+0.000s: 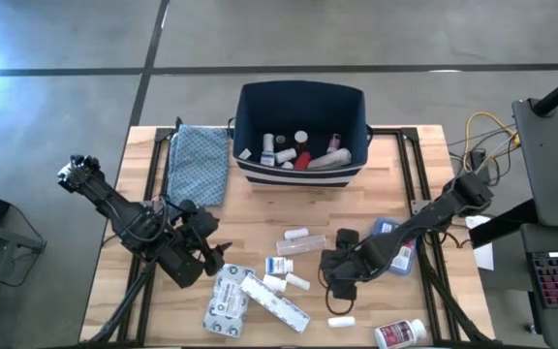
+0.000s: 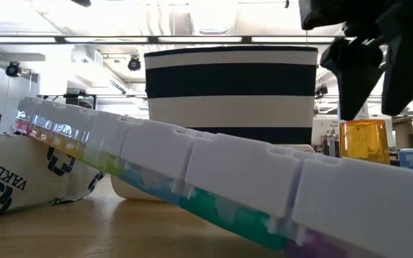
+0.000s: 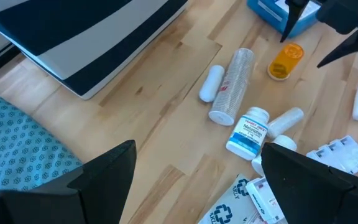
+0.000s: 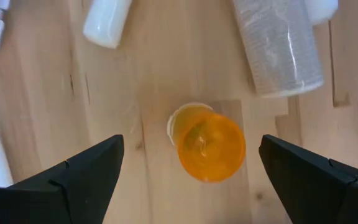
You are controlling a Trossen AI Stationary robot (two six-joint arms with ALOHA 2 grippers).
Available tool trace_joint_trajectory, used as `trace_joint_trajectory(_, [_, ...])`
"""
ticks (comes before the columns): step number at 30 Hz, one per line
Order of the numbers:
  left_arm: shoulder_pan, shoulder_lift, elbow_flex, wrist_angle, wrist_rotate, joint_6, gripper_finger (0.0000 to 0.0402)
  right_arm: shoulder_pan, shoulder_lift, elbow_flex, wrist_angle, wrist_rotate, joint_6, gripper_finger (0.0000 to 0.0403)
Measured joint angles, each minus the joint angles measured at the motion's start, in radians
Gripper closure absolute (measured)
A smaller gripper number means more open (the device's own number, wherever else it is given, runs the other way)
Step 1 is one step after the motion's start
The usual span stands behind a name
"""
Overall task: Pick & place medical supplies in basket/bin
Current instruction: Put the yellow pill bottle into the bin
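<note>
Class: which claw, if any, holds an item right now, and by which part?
Neither. The right claw is open above the upright orange vial; the left claw is open and empty.

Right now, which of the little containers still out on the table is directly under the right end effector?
The orange vial, centred between the open right end effector; the white bottles lie off to the side.

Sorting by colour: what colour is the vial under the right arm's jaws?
Orange vial, seen best in the right wrist view.

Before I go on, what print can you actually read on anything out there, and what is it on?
"VAKLY", seen slanted: white packet lying at the left in the low view.
"Melatonin", fairly blurred: blue label of the white pill bottle; its smaller print is unreadable.
Red-labelled bottle: print too small to read.
Nothing else legible.
</note>
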Motion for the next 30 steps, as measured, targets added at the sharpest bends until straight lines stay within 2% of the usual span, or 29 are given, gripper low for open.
trace_joint_trajectory(5, [0.000,0.000,0.000,0.000,0.000,0.000,0.0078,-0.011,0.001,-0.024,0.023,0.007,-0.007,0.0048])
trace_joint_trajectory(16, [0.000,0.000,-0.004,-0.004,-0.001,-0.001,0.0078,-0.039,0.001,-0.116,0.142,-0.043,-0.039,0.0118])
trace_joint_trajectory(26, [0.003,0.000,-0.004,-0.007,-0.002,-0.001,0.0078,-0.062,-0.005,-0.116,0.152,-0.040,-0.050,0.0172])
trace_joint_trajectory(30, [0.003,0.000,-0.004,-0.012,-0.002,-0.001,0.0078,-0.092,-0.005,-0.135,0.146,-0.079,-0.057,0.0191])
